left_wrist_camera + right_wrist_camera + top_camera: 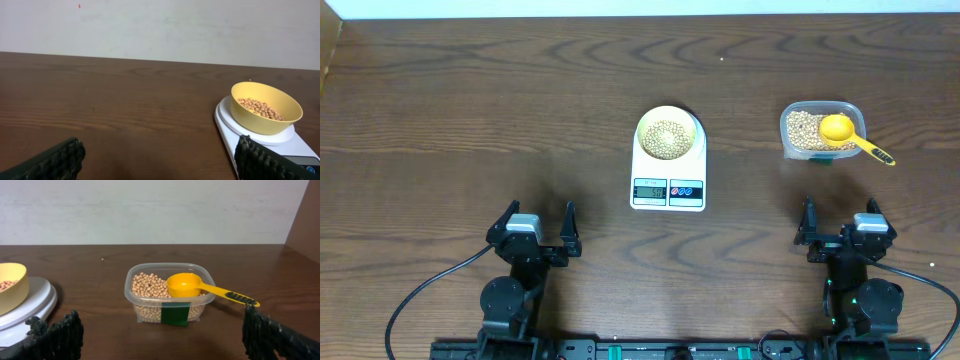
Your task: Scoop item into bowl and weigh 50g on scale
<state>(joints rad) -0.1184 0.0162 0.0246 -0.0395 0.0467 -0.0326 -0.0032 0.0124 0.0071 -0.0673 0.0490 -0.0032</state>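
Observation:
A pale yellow bowl (669, 136) (266, 108) (11, 293) holding tan beans (668, 137) (261, 108) stands on the white scale (668, 183) (231, 125) (35, 300) at the table's middle. More beans (806, 128) (149, 287) fill a clear tub to the right. My left gripper (539, 228) (160, 160) hovers open above the table near the front edge, left of the scale, nothing between its fingers. My right gripper (842, 225) (162, 335) is open too, in front of the tub, holding nothing.
The clear plastic tub (820, 130) (170, 292) has a green label and a yellow long-handled scoop (850, 135) (200, 287) lying across its rim, handle pointing right. A pale wall runs behind the dark wooden table (470, 110).

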